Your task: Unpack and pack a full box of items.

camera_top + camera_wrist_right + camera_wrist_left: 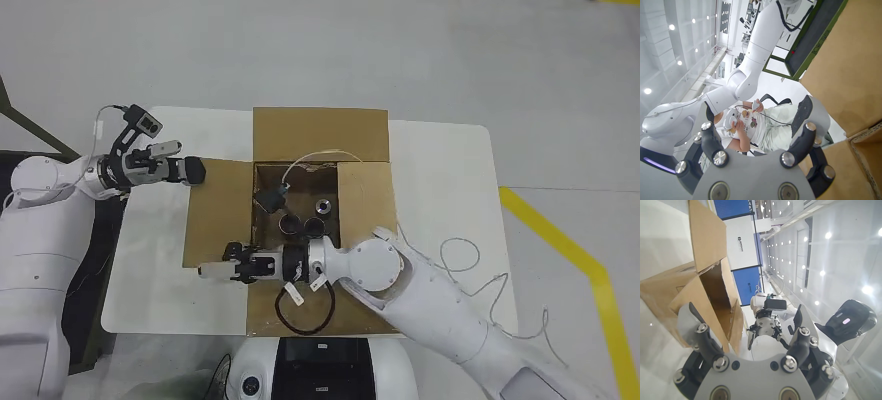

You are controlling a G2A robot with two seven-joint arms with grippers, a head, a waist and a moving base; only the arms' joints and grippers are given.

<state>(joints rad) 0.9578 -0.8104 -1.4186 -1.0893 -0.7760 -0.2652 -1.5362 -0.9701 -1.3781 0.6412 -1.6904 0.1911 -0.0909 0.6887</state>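
the open brown box (320, 135) sits mid-frame with small black things (289, 223) and a little silver one (323, 207) inside, while the left gripper (196, 171) at upper left and the right gripper (208, 270) at lower left both gape wide, holding nothing.

Box (320, 135) on table (440, 170), approx ctr, small parts (323, 207) inside it

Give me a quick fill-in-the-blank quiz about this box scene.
1. The cardboard box is ___, not closed.
2. The left gripper and the right gripper each hold ___.
3. The cable arching over the box's contents is coloured ___.
Missing words: open; nothing; white.
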